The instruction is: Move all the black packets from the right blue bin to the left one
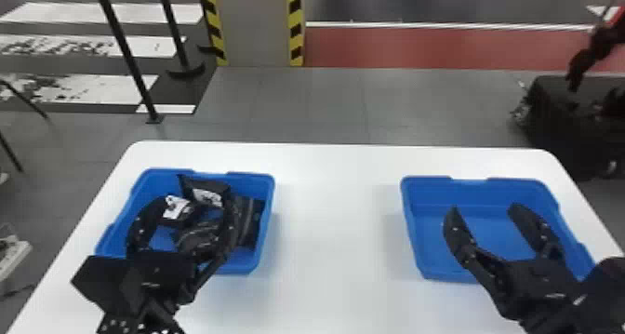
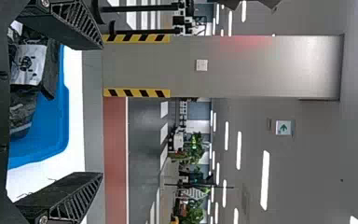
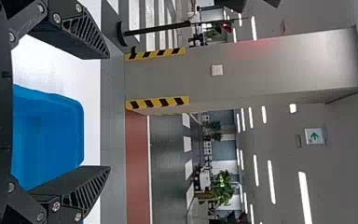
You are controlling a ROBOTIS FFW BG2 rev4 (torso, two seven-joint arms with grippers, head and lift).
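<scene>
The left blue bin (image 1: 266,226) holds several black packets, among them a packet with a white label (image 1: 208,197) at its back and a striped one (image 1: 249,221) by its right wall. Above this bin is my left gripper (image 1: 183,217), open with nothing held. The left wrist view has my left gripper (image 2: 100,112) spread wide, a labelled packet (image 2: 31,63) and the bin's rim (image 2: 65,121) beyond it. Over the right blue bin (image 1: 423,198), whose floor shows bare, my right gripper (image 1: 483,210) is open. In the right wrist view my right gripper (image 3: 107,112) stands apart near the bin (image 3: 51,135).
Both bins stand on a white table (image 1: 335,235), with a wide gap of tabletop between them. Past the table are a striped-edged pillar (image 1: 255,26), black posts (image 1: 125,54) and a dark case (image 1: 567,119) on the floor.
</scene>
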